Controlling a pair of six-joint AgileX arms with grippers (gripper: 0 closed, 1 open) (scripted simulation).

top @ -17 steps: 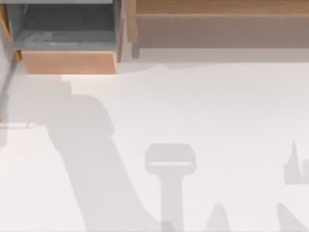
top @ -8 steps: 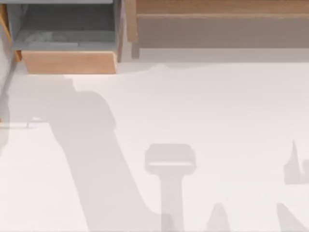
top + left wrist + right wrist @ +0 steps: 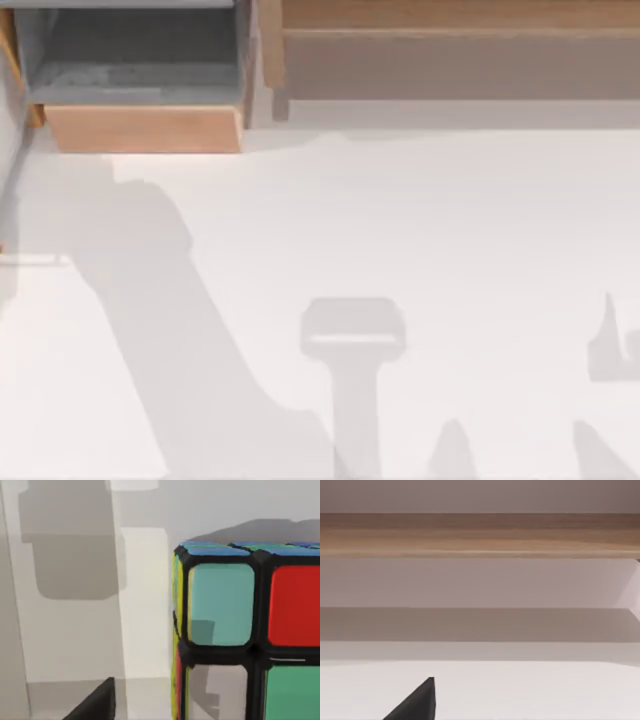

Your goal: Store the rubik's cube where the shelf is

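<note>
1. Left pincer: one dark finger (image 3: 97, 705) showed at the left wrist view's edge; whether it was open or holding anything, I cannot tell.
2. The rubik's cube (image 3: 250, 635) sat close before that wrist camera, on the white table (image 3: 400, 220).
3. The shelf (image 3: 450, 40) lay at the far right; a boxy wooden compartment (image 3: 140, 80) stood far left.

Counts of what is being seen

One rubik's cube (image 3: 240, 630), one shelf (image 3: 450, 40), one boxy wooden compartment (image 3: 140, 90) and one table (image 3: 400, 220) are being shown.

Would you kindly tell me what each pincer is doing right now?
Left pincer: cannot be told; its wrist view faces the small cube of coloured squares up close.
Right pincer: cannot be told.
</note>
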